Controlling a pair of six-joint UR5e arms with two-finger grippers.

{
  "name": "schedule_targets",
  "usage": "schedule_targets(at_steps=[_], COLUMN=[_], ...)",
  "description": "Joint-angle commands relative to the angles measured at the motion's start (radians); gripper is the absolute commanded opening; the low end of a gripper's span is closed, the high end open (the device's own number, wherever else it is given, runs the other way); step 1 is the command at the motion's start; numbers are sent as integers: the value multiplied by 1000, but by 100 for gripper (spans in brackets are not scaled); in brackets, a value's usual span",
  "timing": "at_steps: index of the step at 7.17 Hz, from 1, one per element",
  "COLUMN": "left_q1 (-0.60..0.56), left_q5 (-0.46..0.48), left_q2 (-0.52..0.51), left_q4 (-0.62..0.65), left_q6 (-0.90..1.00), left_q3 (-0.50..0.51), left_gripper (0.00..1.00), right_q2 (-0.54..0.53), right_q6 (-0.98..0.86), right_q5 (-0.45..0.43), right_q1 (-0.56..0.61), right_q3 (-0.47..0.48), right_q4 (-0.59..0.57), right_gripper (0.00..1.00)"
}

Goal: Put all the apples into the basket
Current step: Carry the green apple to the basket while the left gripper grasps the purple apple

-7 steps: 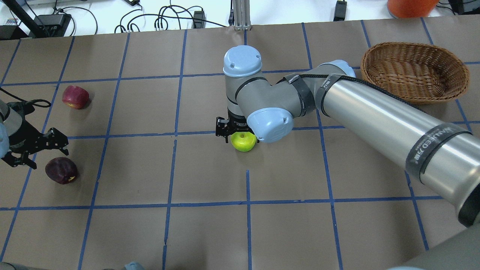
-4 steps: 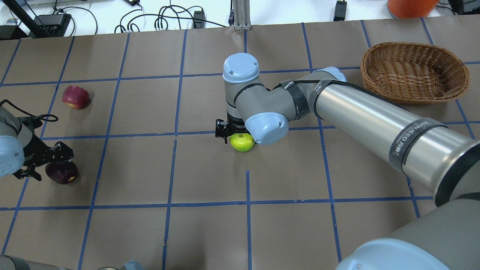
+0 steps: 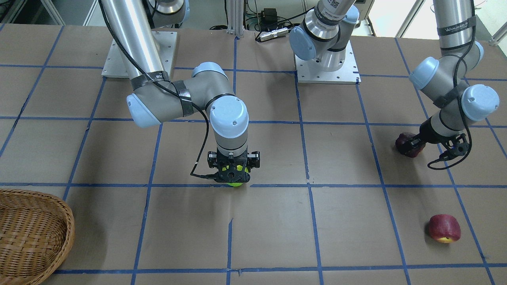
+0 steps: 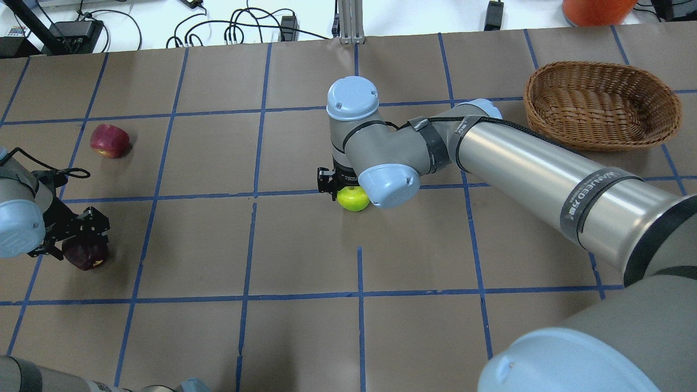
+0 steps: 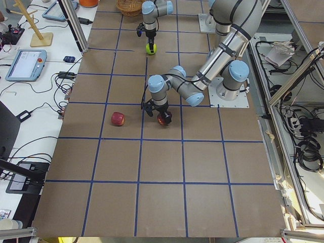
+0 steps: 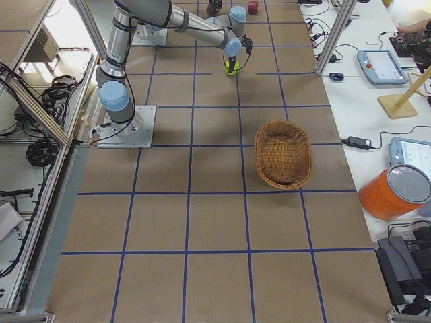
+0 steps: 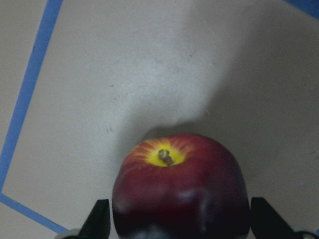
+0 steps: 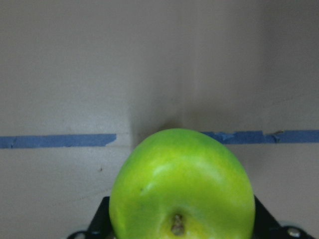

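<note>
The right gripper (image 8: 179, 226) clamps the glossy, round lime-green apple (image 8: 182, 179) mid-table. The left gripper (image 7: 179, 226) straddles the waxy maroon apple (image 7: 179, 194). Both wrist views show the fingertips, and the red apple (image 4: 109, 141) lies well apart from the oval woven wicker basket (image 4: 601, 106).

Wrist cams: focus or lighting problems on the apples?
Left wrist view: maroon apple sharp at the stem, its lower half falls into dark shadow. Right wrist view: green apple evenly lit, slightly soft, mild sheen, no blown glare.
</note>
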Motion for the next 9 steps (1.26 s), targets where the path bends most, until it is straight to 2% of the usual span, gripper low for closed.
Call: schedule_targets(at_steps=[1,2,3,4,5,6,7,8,9], left_q1=[0,-2,-20,-70,-159,-254,-334,-427,-542], left_q5=[-9,-25,-45,-97,-127,-131,-138,-209,-226], left_q2=[-13,-13,-4,5,27,42,51,65,52], left_q4=[57,56,47,30,-34,-123,-219,-248,-230], left_q6=[147,198,205,200,191,133,-10,-249,-470], left_q3=[4,2,8,39,81,140,192,204,209], left_gripper=[51,32,21,21,21,21,21,21,21], right_q2=[-51,-78,-95,-95,-85,-79,-74,-47,4], right_q6=[-11,-19,-110,-198,-311,-455,-602,-723,-808], right_q5=[-41,-45,-45,-62,-130,-161,-188,-188,-189], right_q1=[-52,-126,-217,-313,-410,-496,-609,-703,-768], right_q3=[-59,-122,-200,-250,-276,-272,-275,-270,-270], right_q4=[45,158,264,321,314,302,291,253,200], right_gripper=[0,0,0,0,0,0,0,0,0])
